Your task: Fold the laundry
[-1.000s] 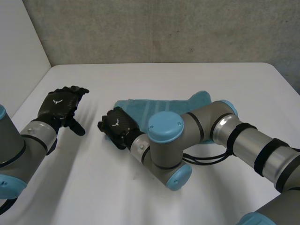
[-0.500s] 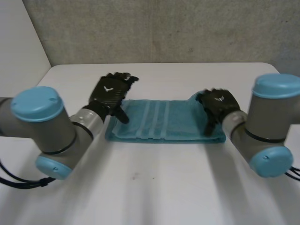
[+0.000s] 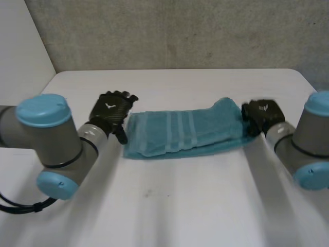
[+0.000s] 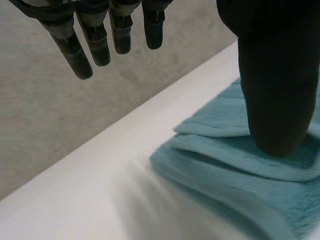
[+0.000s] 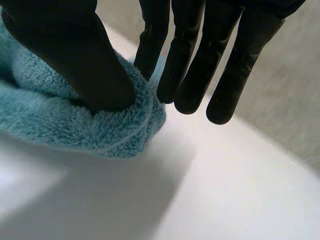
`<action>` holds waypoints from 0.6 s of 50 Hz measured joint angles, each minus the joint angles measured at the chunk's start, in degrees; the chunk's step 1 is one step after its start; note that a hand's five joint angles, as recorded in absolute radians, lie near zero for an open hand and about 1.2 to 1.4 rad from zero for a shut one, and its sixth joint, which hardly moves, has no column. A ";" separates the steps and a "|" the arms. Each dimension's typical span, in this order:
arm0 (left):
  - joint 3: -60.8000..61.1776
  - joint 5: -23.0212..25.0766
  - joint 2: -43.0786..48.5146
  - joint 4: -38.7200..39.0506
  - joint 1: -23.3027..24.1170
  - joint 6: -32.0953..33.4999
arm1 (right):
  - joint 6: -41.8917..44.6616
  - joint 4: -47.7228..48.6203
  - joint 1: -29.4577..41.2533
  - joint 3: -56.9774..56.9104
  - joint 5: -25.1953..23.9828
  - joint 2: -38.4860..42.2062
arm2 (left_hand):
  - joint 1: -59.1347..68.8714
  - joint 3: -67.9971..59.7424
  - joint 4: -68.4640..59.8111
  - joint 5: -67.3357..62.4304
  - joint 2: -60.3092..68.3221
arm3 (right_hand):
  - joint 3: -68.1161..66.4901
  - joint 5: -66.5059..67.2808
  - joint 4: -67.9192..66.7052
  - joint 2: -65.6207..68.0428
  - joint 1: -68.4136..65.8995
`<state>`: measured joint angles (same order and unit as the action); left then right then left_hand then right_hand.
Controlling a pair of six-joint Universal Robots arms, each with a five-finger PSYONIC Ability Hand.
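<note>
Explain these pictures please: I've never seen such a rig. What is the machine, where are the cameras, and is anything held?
This is a two-armed robot. Its arms end in black fingered hands, the left robot hand and the right robot hand. The wide picture looks down from between the arms, and the close-ups come from a camera on each wrist. A folded teal towel lies on the white table. The left robot hand is open, its thumb resting on one end of the towel. The right robot hand pinches the other end between thumb and fingers.

back wall (image 3: 180,31): grey, rough | side wall (image 3: 20,46): white, plain | table (image 3: 169,211): white, softly lit
</note>
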<state>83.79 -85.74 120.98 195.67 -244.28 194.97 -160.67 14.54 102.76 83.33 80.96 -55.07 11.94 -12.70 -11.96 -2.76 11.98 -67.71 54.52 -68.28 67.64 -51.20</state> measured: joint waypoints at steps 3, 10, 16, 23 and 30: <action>3.44 -1.21 -4.54 0.04 -1.06 -0.26 | 2.29 -1.84 4.09 -6.42 1.23 -1.43 | 0.00 0.00 0.00 0.00 0.00 | -0.03 0.39 -0.01 0.00 -0.04; 8.50 -1.64 -11.25 0.29 -3.45 -0.59 | 4.16 -6.19 18.88 -21.77 1.98 2.60 | 0.00 0.00 0.00 0.00 0.00 | -0.05 1.62 -0.01 0.00 -0.50; 10.26 -1.56 -13.91 0.43 -5.24 -0.87 | 6.49 -8.58 30.60 -30.21 0.00 11.66 | 0.00 0.00 0.00 0.00 0.00 | -0.12 1.82 -0.02 0.00 -1.63; 9.35 -1.43 -13.88 0.41 -6.04 -1.80 | 11.42 -10.22 35.88 -32.40 -1.73 18.73 | 0.00 0.00 0.00 0.00 0.00 | -0.11 1.81 0.07 0.00 -2.85; 3.11 -1.17 -11.74 -0.12 -5.54 -6.13 | 8.01 -10.59 34.06 -32.98 7.65 13.33 | 0.00 0.00 0.00 0.00 0.00 | 55.13 -50.65 54.88 -54.77 39.07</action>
<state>86.90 -86.91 109.24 195.55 -249.83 188.84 -152.66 3.95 136.82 50.35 88.61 -41.74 11.94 -12.70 -11.96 -2.77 11.98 -12.58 3.87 -13.40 12.86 -12.13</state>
